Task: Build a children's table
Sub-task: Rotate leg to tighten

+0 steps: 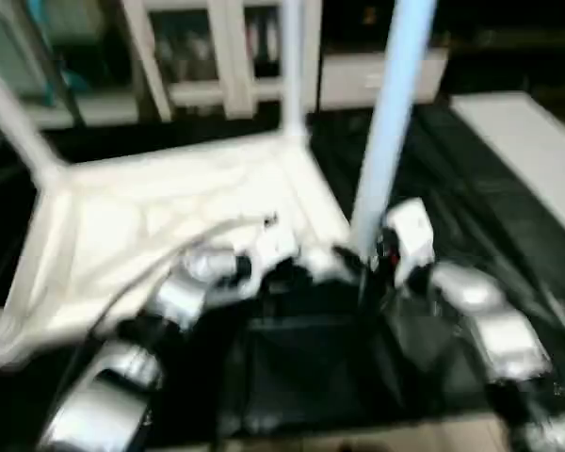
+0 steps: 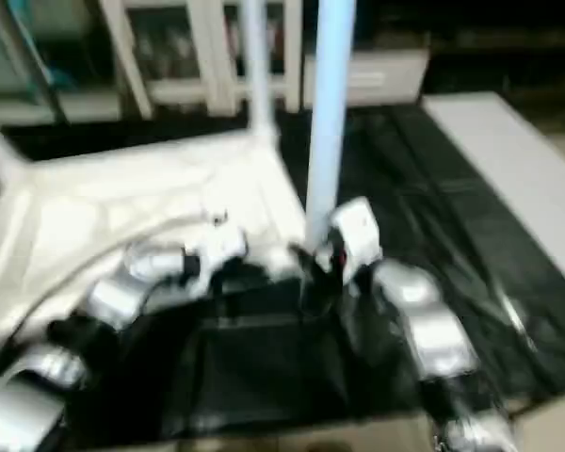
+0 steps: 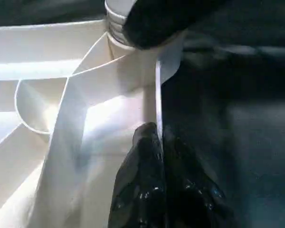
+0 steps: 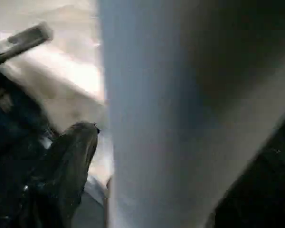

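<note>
1. Plastic, white and smooth, makes up the children's table [image 1: 169, 217], which lies upside down on the left of the black-covered tabletop [image 1: 471, 217]. Its ribbed underside faces up.
2. Thin ribs fan out from a round corner socket [image 3: 133, 61], and one curls into a loop.
3. A long round leg [image 1: 393, 113] stands upright in the near right corner (it looks bluish-white). Another leg [image 1: 292, 66] rises at the far right corner, and a third [image 1: 9, 113] leans at the far left.
4. The left tool [image 3: 157, 130] has its glossy black fingers pressed together, pinching the thin side wall of the children's table just left of that corner socket.
5. The right tool [image 1: 369, 259] sits at the foot of the near right leg. Its one visible finger [image 4: 73, 156] stands just off the leg's smooth surface, so it reads as spread.
6. A flat white panel [image 1: 527, 141] lies on the far right.
7. A white glass-door cabinet [image 1: 226, 56] stands behind.
</note>
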Motion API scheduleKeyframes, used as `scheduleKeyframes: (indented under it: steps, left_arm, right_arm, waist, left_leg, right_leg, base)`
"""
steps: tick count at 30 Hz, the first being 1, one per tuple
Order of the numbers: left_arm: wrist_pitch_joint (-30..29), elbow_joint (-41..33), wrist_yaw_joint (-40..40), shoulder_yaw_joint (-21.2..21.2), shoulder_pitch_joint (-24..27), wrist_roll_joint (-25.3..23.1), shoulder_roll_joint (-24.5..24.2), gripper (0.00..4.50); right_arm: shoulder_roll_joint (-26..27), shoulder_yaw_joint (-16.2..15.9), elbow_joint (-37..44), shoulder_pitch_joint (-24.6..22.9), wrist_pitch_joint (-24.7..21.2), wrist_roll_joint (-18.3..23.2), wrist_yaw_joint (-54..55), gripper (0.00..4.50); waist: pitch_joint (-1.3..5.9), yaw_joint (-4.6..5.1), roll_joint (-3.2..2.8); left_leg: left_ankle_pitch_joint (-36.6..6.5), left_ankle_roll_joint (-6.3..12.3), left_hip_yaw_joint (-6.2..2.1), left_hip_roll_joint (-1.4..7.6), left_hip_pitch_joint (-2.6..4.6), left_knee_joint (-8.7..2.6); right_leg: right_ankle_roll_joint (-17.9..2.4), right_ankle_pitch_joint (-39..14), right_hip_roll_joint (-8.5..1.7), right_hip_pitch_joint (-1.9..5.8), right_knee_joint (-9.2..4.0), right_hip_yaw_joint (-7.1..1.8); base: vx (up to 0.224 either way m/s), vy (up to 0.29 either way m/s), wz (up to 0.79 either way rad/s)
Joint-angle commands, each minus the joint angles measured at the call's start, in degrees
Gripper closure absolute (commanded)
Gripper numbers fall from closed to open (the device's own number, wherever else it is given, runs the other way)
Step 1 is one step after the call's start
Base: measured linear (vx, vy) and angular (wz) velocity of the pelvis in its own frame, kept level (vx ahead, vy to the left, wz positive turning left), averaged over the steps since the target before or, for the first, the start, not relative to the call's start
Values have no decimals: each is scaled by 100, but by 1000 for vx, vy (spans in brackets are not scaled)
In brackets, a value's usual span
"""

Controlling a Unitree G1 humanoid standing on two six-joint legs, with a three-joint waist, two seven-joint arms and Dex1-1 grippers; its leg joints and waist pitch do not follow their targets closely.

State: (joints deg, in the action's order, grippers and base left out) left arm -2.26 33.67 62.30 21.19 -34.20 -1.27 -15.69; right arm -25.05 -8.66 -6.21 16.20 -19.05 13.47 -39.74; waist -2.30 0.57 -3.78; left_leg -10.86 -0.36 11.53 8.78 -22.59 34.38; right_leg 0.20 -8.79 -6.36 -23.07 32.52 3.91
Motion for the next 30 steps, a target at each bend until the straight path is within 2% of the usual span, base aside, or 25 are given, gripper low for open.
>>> scheduleKeyframes:
  steps: [1,2,4,6,8,9,10,11,13,16,22,24,28,30]
  left_arm:
    - [-122,-409,591,213,140,183,-111,450]
    - [-197,-548,752,222,188,249,-182,450]
    - [-412,-829,1069,258,266,382,-331,450]
    - [-591,-1089,1341,276,327,493,-461,450]
    - [-590,-1098,1292,245,319,474,-460,450]
    - [-591,-1098,1286,241,318,472,-459,450]
    - [-587,-1088,1246,225,307,455,-452,450]
    - [-618,-1114,1187,203,308,442,-451,450]
    - [-645,-1136,1180,197,312,441,-455,450]
    - [-730,-1203,1105,180,345,428,-450,450]
    - [-764,-1233,1050,166,370,421,-449,450]
    - [-773,-1248,1029,169,387,410,-464,450]
    - [-841,-1351,1005,165,445,419,-476,450]
    - [-877,-1405,994,162,485,422,-484,450]
  right_arm:
    - [-344,-82,424,-167,-201,158,-550,34]
    - [-479,-74,522,-237,-261,222,-708,34]
    - [-690,-63,676,-347,-362,368,-1003,34]
    - [-863,-108,756,-423,-402,403,-1314,34]
    - [-919,-167,749,-415,-394,379,-1418,34]
    - [-924,-173,749,-414,-393,378,-1427,34]
    - [-939,-194,746,-405,-399,381,-1451,34]
    - [-983,-249,762,-382,-430,390,-1550,34]
    - [-996,-267,763,-370,-439,385,-1584,34]
    - [-1042,-331,754,-335,-434,374,-1793,34]
    - [-1105,-341,755,-307,-413,383,-1922,34]
    - [-1108,-364,691,-258,-408,366,-1946,34]
    - [-1076,-376,620,-210,-417,351,-2011,78]
    - [-1042,-384,567,-159,-424,354,-2041,85]
  waist:
    - [385,-37,59]
    - [374,-65,56]
    - [364,-78,54]
    - [340,-88,65]
    - [328,-87,60]
    - [314,-72,67]
    - [314,-72,67]
    - [300,-63,96]
    - [301,-63,96]
    - [310,-59,106]
    - [344,-80,126]
    - [338,-78,179]
    - [326,-87,170]
    - [328,-81,212]
  left_leg:
    - [-1282,612,-189,461,154,-458]
    - [-1187,655,-179,455,139,-450]
    - [-1282,642,-170,450,140,-451]
    - [-1488,487,-176,459,143,-471]
    - [-1623,415,-180,455,150,-478]
    - [-1829,293,-187,447,161,-489]
    - [-1829,293,-187,447,161,-489]
    - [-2055,184,-191,438,178,-489]
    - [-2120,129,-195,432,188,-487]
    - [-1998,149,-206,437,162,-491]
    - [-1508,371,-184,434,144,-450]
    - [-1481,432,-179,429,134,-441]
    - [-1548,388,-186,440,149,-441]
    - [-1514,379,-185,440,141,-443]
  right_leg:
    - [-1515,-688,-245,271,-251,-221]
    - [-1561,-618,-265,275,-242,-230]
    - [-1583,-742,-272,270,-259,-228]
    - [-1528,-1151,-270,262,-280,-231]
    - [-1481,-1360,-269,251,-300,-232]
    - [-1394,-1647,-259,225,-331,-236]
    - [-1394,-1647,-259,225,-331,-236]
    - [-1293,-1991,-262,206,-360,-245]
    - [-1203,-2197,-270,191,-382,-256]
    - [-1167,-2104,-266,201,-369,-256]
    - [-1344,-1468,-261,231,-305,-253]
    - [-1347,-1572,-268,238,-307,-248]
    - [-1286,-1830,-273,226,-323,-251]
    - [-1267,-1827,-267,225,-318,-253]
  base:
    - [0,0,0]
    - [0,0,0]
    - [0,0,0]
    - [0,0,0]
    - [0,0,0]
    - [0,0,0]
    - [0,0,0]
    - [0,0,0]
    - [0,0,0]
    - [0,0,0]
    - [0,0,0]
    - [0,0,0]
    - [0,0,0]
    - [0,0,0]
